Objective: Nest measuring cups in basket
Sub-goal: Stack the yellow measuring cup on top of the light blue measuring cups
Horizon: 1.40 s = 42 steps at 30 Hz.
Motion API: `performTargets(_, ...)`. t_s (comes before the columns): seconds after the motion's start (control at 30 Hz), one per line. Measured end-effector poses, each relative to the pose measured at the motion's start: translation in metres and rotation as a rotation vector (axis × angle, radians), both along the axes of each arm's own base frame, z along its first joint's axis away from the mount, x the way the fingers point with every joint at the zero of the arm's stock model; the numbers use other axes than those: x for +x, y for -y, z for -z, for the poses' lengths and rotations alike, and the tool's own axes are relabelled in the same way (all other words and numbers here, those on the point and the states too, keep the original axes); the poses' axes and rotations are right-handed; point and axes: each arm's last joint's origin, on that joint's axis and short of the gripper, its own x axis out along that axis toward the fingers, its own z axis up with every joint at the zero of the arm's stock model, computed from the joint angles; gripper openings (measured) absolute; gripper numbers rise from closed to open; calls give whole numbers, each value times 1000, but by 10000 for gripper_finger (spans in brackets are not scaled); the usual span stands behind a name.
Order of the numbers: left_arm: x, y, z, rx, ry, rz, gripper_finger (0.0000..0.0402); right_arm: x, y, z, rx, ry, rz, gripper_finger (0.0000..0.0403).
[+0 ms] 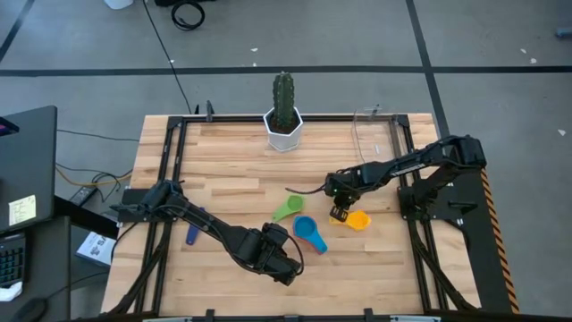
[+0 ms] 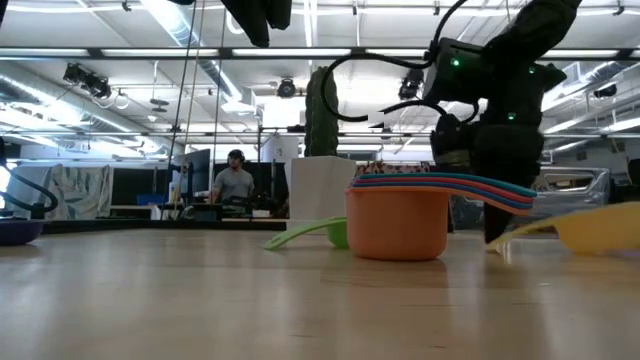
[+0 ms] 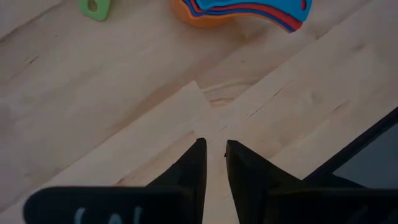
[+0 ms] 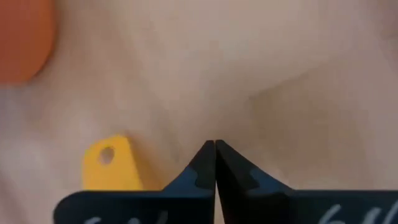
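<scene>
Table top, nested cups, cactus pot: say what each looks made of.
Table top: wood, pale matt planks with visible grain and joints.
Nested cups: probably plastic, smooth bright colours with thin layered rims.
Cactus pot: white and faceted; ceramic or plastic, cannot tell.

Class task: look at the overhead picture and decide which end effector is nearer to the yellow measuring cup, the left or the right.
The right end effector is nearer: it hangs shut right beside the yellow measuring cup. The left end effector sits farther off, below the nested stack of cups, near the table's front edge.
</scene>
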Motion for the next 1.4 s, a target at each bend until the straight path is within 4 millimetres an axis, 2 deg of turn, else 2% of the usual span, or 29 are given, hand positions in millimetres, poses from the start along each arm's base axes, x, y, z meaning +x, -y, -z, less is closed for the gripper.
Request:
performTargets(0.27,-1,-1,0,5,-8,1,66,-2,-21,1,112,-17,-128,11)
performTargets(0.5,-1,0,0,5,-10,2,66,-6,-50,0,182,-31,-264,8)
performTargets(0.67,-1,0,0,5,-10,2,66,-16,-69,1,212,-78,-416,4)
performTargets(0.87,-1,0,0,5,-10,2,66,-30,-81,0,220,-173,-497,4)
performTargets(1.0,-1,0,0,10,-11,16,66,-37,-88,-18,214,-167,-534,2)
performTargets(1.1,-1,0,0,13,-11,24,66,-40,-93,-41,159,-139,-528,2)
performTargets(1.27,-1,0,0,14,-11,28,66,-50,-96,-89,53,-37,-451,3)
performTargets(1.4,-1,0,0,14,-11,27,66,-66,-90,-107,38,-21,-361,15)
